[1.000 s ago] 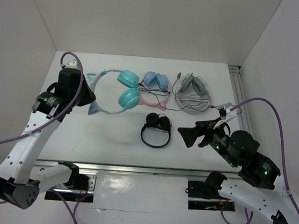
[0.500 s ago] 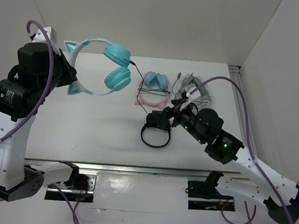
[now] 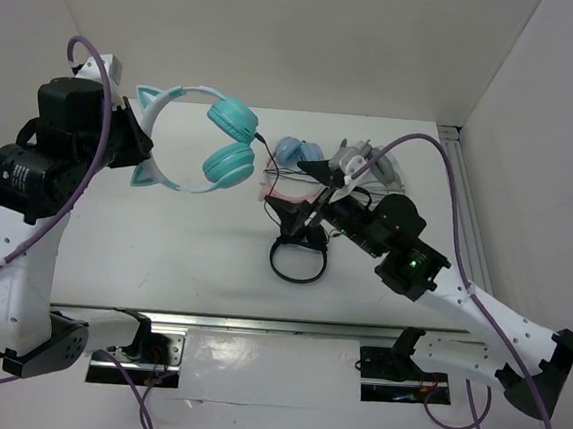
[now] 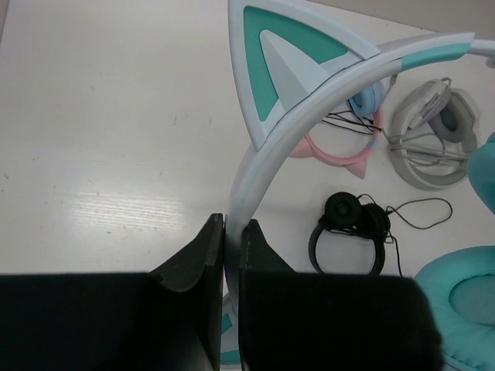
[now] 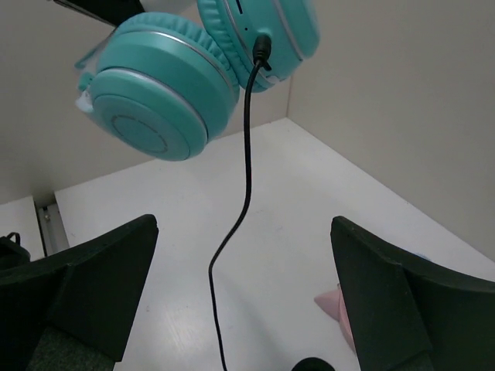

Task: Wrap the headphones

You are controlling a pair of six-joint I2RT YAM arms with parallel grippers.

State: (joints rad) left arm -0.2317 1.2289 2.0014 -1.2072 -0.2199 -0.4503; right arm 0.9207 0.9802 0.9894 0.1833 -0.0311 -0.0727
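Note:
The teal cat-ear headphones (image 3: 229,161) hang in the air above the table's left-middle. My left gripper (image 3: 137,149) is shut on their whitish-teal band (image 4: 309,100), just below one cat ear (image 4: 271,58). The thin black cable (image 5: 247,154) drops from the cup's plug towards the table. My right gripper (image 3: 297,187) is open beside the cups, and in the right wrist view the gripper (image 5: 244,228) has the cable hanging between its wide-spread jaws without touching them. The teal cups (image 5: 158,104) are above it.
Pink-banded blue-cupped headphones (image 3: 297,155) and grey-white headphones (image 3: 375,172) lie at the back of the table. Small black headphones (image 3: 298,256) lie mid-table under my right arm. White walls enclose the table. A metal rail (image 3: 461,190) runs along the right side.
My left arm has lifted the teal headphones off the table and holds them high. My right arm has swung left and forward, its open jaws now around the hanging cable.

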